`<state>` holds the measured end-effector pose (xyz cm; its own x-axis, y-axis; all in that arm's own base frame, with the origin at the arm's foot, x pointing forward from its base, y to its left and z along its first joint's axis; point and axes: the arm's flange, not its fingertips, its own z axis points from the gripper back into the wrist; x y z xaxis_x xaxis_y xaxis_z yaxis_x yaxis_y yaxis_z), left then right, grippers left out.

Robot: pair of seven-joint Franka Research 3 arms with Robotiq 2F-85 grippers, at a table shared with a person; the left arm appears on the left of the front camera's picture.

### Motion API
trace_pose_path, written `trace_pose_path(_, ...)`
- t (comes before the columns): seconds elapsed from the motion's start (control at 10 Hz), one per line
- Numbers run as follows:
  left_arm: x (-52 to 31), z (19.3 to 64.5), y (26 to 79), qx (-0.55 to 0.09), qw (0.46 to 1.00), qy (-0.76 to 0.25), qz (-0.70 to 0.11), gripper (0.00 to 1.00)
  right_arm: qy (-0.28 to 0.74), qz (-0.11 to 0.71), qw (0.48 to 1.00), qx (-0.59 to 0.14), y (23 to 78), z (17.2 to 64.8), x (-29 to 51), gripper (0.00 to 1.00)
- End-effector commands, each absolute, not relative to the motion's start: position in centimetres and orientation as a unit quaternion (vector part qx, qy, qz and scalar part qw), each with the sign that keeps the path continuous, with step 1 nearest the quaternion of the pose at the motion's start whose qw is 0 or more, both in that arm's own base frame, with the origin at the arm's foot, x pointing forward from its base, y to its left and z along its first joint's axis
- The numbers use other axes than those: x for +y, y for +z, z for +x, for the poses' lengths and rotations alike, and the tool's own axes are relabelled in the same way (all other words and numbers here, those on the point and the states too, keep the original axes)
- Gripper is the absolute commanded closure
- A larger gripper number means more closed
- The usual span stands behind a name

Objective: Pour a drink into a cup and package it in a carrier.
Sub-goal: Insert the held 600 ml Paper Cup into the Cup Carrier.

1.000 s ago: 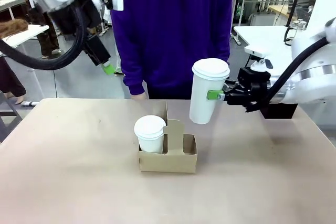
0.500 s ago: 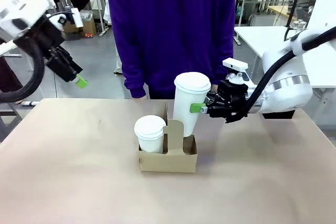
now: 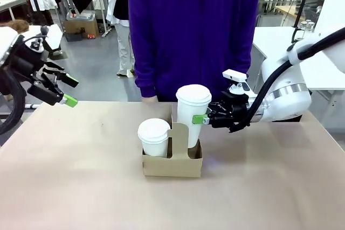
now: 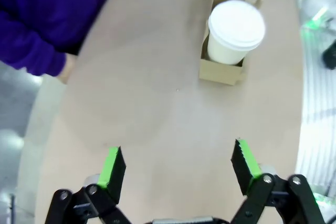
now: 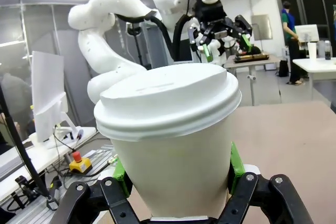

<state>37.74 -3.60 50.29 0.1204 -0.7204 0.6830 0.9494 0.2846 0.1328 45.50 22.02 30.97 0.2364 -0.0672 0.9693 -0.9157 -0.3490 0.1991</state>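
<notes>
The brown cardboard carrier (image 3: 172, 164) stands mid-table with a lidded white cup (image 3: 153, 136) in its left compartment. A taller lidded cup (image 3: 192, 110) has its lower end down inside the right compartment, and my right gripper (image 3: 197, 118) is shut on its side. In the right wrist view that cup (image 5: 169, 139) sits between my green pads (image 5: 235, 162). My left gripper (image 3: 66, 91) hangs open and empty above the table's far left edge. The left wrist view shows its open fingers (image 4: 112, 167) over bare table, with the carrier (image 4: 221, 70) farther off. The drink is out of view.
A person in a purple sweater (image 3: 188, 25) stands at the far edge right behind the carrier, one hand (image 3: 149, 99) at the table's rim. The tabletop (image 3: 81, 176) is bare around the carrier. White tables stand beyond at the right.
My right gripper has carried the tall cup left and down, into the carrier's right compartment. The left arm has swung down and out to the left.
</notes>
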Motion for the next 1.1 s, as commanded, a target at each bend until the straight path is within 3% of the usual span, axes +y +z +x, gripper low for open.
trace_pose_path(0.0,-3.4,37.3,49.1,-0.332,0.751,-0.546,-0.168,0.00,0.505,0.658,0.433,-0.353,30.6,46.2,22.0,0.20)
trace_pose_path(0.1,-3.6,37.7,50.3,-0.334,0.729,-0.573,-0.171,0.00,0.505,0.658,0.435,-0.349,30.3,46.2,21.9,0.20)
trace_pose_path(1.0,-3.6,37.7,50.3,-0.334,0.729,-0.573,-0.171,0.00,0.535,0.654,0.430,-0.318,24.9,45.9,22.7,0.20)
